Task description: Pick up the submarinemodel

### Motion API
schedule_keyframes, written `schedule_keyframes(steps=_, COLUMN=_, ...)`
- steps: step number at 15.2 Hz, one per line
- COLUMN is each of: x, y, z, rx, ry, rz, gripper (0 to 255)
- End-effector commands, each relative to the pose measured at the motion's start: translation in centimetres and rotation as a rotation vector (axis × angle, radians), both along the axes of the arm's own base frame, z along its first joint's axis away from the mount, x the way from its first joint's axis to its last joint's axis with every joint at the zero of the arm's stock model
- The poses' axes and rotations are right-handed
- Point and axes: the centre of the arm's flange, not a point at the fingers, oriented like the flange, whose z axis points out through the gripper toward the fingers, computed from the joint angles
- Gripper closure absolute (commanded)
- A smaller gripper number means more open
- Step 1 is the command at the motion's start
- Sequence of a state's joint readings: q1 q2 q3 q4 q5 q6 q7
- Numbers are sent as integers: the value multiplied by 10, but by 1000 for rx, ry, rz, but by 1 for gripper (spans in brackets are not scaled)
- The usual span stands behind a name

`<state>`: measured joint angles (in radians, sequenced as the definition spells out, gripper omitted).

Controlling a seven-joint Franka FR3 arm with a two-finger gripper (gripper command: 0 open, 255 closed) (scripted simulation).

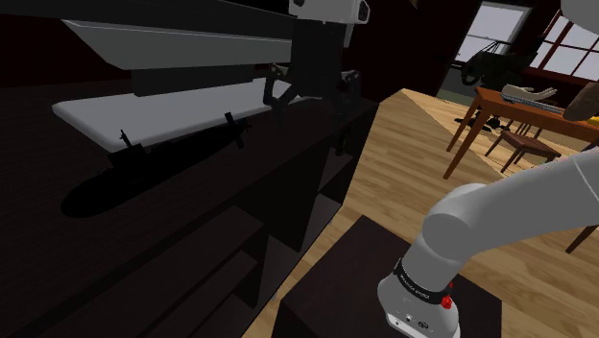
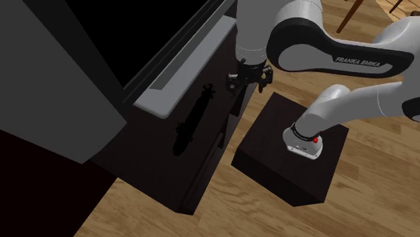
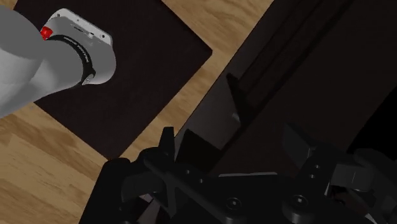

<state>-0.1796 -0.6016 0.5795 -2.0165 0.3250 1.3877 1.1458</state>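
1 black submarine model (image 2: 192, 126) lies lengthwise on the dark cabinet top (image 2: 148, 138), just beside a pale grey panel (image 2: 182, 67). Gripper (image 2: 249, 81) — jaws spread wide, holding nothing — hangs over the cabinet's edge next to the wooden floor (image 2: 101, 215), near the model's upper end in the second exterior view, not touching it.

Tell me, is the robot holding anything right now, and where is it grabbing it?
Nothing is held. The gripper has its fingers standing apart, with no object clasped between them.
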Motion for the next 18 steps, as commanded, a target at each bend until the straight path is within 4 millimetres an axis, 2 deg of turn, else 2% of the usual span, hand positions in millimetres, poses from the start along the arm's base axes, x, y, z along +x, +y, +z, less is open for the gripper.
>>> schedule_keyframes(steps=1, x=9, y=25, z=-4, rx=-5, ry=8, rz=-83, gripper=0)
schedule_keyframes(steps=7, x=53, y=91, z=-7, rx=-23, ry=29, rz=-307, gripper=0)
schedule_keyframes(steps=14, x=121, y=154, z=-13, rx=-44, ry=53, rz=-570, gripper=0)
schedule_keyframes(steps=18, x=124, y=156, z=-29, rx=-45, ry=54, rz=-581, gripper=0)
